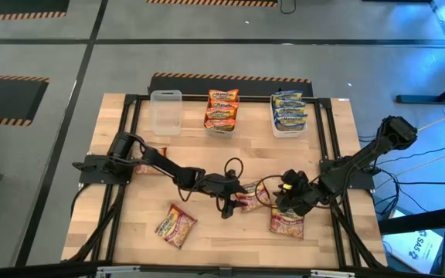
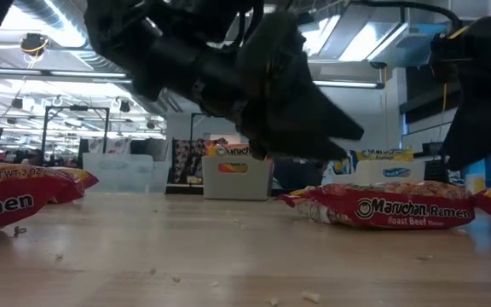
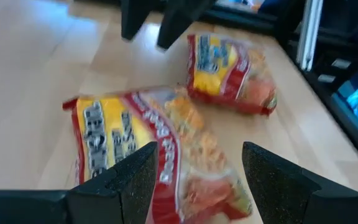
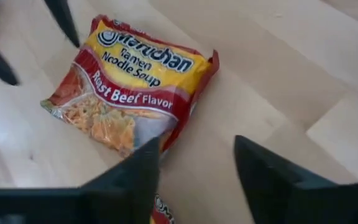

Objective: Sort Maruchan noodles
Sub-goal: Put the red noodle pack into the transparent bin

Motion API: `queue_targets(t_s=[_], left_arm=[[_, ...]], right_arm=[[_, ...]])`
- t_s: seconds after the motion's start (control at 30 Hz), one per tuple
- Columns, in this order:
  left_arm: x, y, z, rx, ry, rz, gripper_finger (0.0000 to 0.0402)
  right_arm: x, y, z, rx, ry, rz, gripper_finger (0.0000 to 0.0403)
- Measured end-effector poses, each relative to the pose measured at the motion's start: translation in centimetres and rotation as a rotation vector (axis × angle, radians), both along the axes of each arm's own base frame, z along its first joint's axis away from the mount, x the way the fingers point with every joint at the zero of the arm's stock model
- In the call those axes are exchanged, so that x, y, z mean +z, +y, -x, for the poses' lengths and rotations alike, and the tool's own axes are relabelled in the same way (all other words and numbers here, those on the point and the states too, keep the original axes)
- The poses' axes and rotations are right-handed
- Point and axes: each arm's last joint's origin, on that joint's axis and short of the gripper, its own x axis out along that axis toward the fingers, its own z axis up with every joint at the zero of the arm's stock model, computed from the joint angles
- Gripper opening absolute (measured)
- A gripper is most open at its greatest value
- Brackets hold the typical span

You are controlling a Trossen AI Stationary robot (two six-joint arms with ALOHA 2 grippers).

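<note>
Glossy crinkled plastic noodle packets on a smooth pale wooden table, clear plastic tub

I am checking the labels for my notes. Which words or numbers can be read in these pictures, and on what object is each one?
"Maruchan Ramen Noodle Soup Roast Beef Flavor": red packet, right wrist view.
"Maruchan Ramen Roast Beef Flavor": packet lying flat, low view.
"NET WT. 3 OZ" and "men": cut-off packet, low view.
Packets in the bins and in the left wrist view: too blurred to read.
</note>
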Motion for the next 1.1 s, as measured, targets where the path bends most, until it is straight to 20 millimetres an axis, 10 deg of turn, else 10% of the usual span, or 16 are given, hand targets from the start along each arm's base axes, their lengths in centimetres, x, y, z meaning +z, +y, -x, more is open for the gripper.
queue_targets(t_s=[0.27,1.1], left_arm=[[-2.9,-0.2,-0.1,-0.02,0.07,-0.018,0.0228],[-3.7,-1.1,0.5,-0.016,0.117,-0.23,0.0228]], right_arm=[[-2.5,-1.5,-0.9,0.011,-0.125,-0.141,0.0282],[-6.2,-4.7,-2.5,0.062,-0.189,-0.374,0.0275]])
